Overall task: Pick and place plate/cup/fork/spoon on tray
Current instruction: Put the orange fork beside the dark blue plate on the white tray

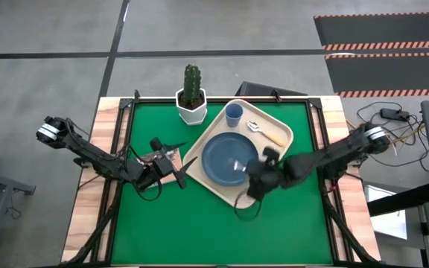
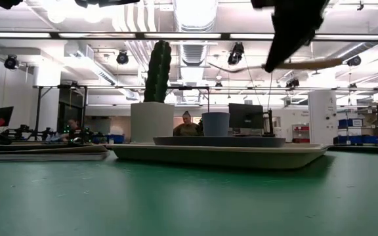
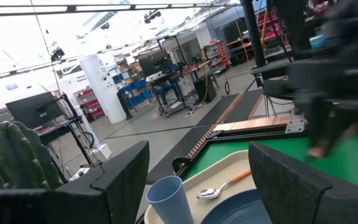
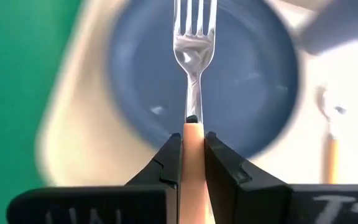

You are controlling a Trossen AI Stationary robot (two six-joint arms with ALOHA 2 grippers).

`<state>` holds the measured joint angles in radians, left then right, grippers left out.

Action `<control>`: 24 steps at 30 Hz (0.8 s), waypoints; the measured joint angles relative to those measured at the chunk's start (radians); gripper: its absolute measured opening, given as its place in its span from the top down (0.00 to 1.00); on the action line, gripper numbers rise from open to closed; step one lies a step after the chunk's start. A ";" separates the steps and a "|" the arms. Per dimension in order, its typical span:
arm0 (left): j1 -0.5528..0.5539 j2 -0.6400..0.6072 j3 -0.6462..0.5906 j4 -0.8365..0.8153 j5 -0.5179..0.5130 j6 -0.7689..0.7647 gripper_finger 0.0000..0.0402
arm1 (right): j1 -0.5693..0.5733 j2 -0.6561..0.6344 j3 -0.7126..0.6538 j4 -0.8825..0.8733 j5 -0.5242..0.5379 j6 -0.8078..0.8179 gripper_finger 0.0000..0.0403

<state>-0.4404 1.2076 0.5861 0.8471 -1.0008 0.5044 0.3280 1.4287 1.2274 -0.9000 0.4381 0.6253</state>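
Note:
The cream tray [image 1: 213,186] lies slantwise on the green mat, right of centre. On it rest the slate-blue plate [image 1: 226,158], the blue cup [image 1: 234,113] standing upright at its far corner, and the spoon [image 1: 265,132] lying flat. My right gripper [image 1: 255,177] hovers over the plate's near right rim, shut on the fork [image 4: 194,56], whose tines point out over the plate. My left gripper [image 1: 183,171] is open and empty, just left of the tray, by the picture card [image 1: 164,158]. My right gripper pinches the fork's orange-tan handle [image 4: 193,140] between its two fingers [image 4: 171,158], close to the end where the metal neck begins. The fork lies along the fingers. It is lifted clear above the plate, and the handle's free end [image 2: 310,64] sticks out behind the fingers.
A white faceted pot [image 1: 191,104] with a cactus stands at the far edge, left of the tray's cup corner. The picture card lies on the mat under the left arm. Green mat [image 1: 199,231] lies in front of the tray. People sit at desks in the room beyond.

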 joint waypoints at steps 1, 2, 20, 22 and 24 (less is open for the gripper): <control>0.000 0.000 0.000 0.000 0.000 0.000 0.37 | -0.030 -0.031 -0.033 0.003 0.000 -0.010 0.92; 0.000 0.000 0.000 0.000 0.000 0.000 0.37 | -0.062 -0.061 -0.067 0.010 -0.004 -0.018 0.92; 0.000 0.000 0.002 0.000 0.000 0.001 0.37 | -0.733 -0.231 -0.455 0.308 -0.450 -0.381 0.92; 0.000 0.000 0.002 0.000 0.000 0.001 0.37 | -0.781 -0.223 -0.460 0.316 -0.489 -0.413 0.92; 0.000 0.000 0.002 0.000 0.000 0.001 0.37 | -0.812 -0.214 -0.465 0.314 -0.502 -0.441 0.92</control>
<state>-0.4400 1.2076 0.5880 0.8471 -1.0008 0.5052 -0.4843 1.2149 0.7624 -0.5858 -0.0637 0.1841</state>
